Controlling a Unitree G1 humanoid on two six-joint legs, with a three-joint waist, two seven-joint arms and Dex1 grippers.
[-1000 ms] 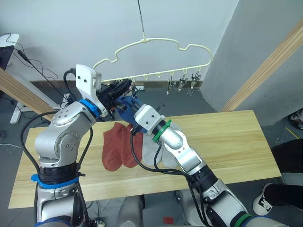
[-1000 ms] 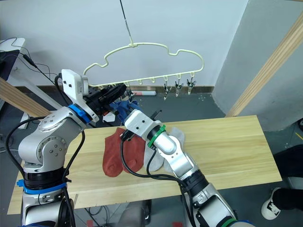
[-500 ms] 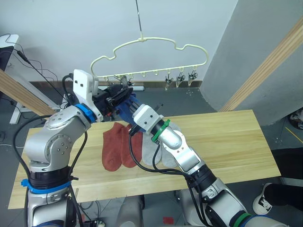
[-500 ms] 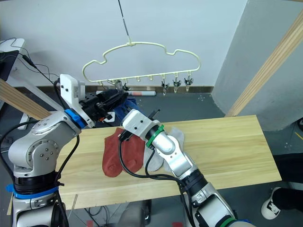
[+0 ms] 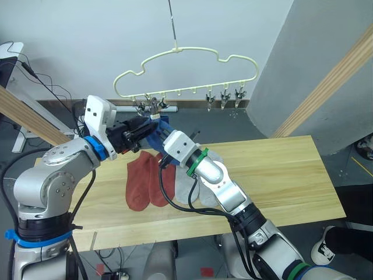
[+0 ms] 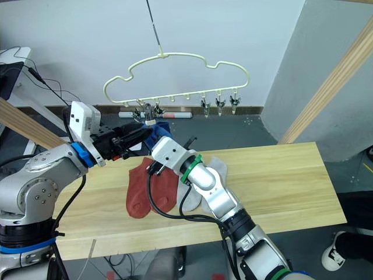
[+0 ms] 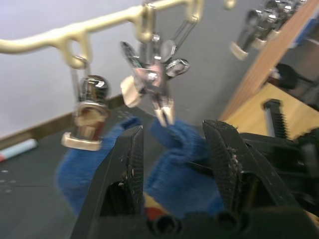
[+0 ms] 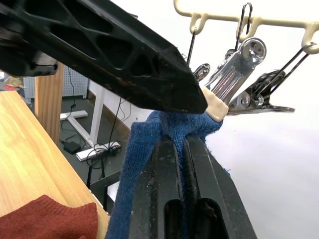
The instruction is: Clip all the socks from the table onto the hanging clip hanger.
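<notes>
Clipping of a blue sock (image 5: 156, 129) is the step in hand, judging by the head views. In the left eye view the clip hanger (image 5: 186, 73) hangs in the upper middle of the frame, and both arms meet just below the left end of its bar. The left gripper (image 5: 143, 124) reaches in from the left; the right gripper (image 5: 165, 135) comes up from the lower right with the sock bunched at its tip. On the table (image 5: 280, 175) below, in the centre of the frame, lie two rust-red socks (image 5: 145, 181) and, just beside them to the right, light grey socks (image 5: 189, 184). Three empty clips (image 5: 224, 96) hang toward the bar's right end.

The right eye view shows the same arrangement.

In the left wrist view the left gripper's fingers (image 7: 127, 164) stand apart, one on each side of the sock, with a metal clip (image 7: 154, 82) just above the fabric in the upper middle.

In the right wrist view the right gripper's jaws are clamped on the sock's edge in the lower middle, and the clip's tip touches the fabric. It already bites. Next, the right gripper needs to let go so the sock hangs from the clip.
</notes>
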